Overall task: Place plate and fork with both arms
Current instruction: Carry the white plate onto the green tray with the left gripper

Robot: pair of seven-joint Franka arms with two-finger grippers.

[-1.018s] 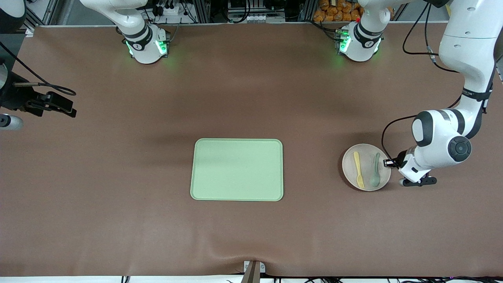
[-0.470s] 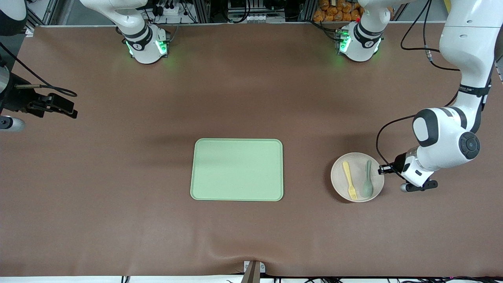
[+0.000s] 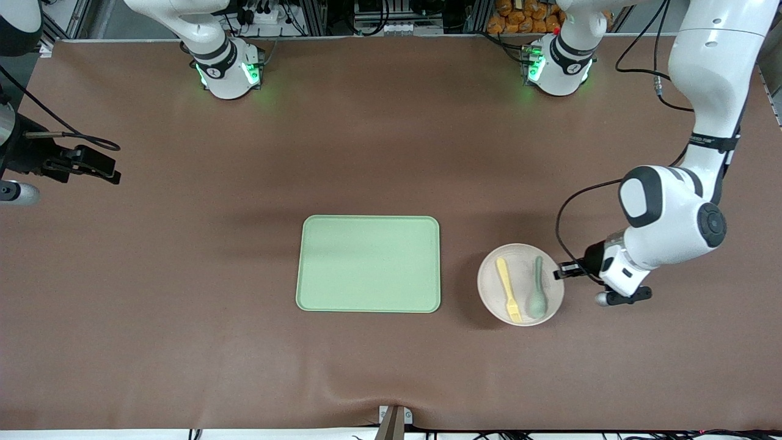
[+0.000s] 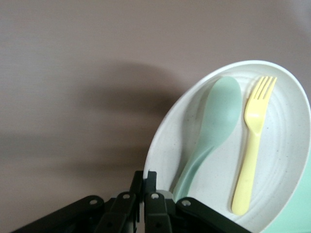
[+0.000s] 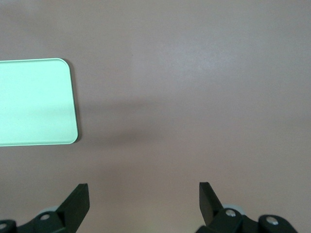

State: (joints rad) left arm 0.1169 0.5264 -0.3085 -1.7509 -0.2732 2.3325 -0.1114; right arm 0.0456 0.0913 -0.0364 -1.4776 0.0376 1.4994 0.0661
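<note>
The cream plate (image 3: pixel 520 284) carries the pale yellow fork (image 3: pixel 507 289) and a pale green spoon (image 3: pixel 537 287), side by side. My left gripper (image 3: pixel 560 272) is shut on the plate's rim at the edge toward the left arm's end and holds it well above the table, between the tray and that end. In the left wrist view the black fingers (image 4: pixel 145 180) pinch the rim of the plate (image 4: pixel 291 150), with the fork (image 4: pixel 252 141) and spoon (image 4: pixel 214 128) on it. My right gripper (image 5: pixel 144 194) is open and empty over bare table at the right arm's end.
The rectangular light green tray (image 3: pixel 368 263) lies mid-table, beside the plate toward the right arm's end; its corner shows in the right wrist view (image 5: pixel 34 102). The brown mat (image 3: pixel 183 305) is bare around it. The arm bases stand along the table's back edge.
My left gripper has carried the plate, with fork and spoon, toward the tray and slightly nearer the front camera. The right arm has stayed in place.
</note>
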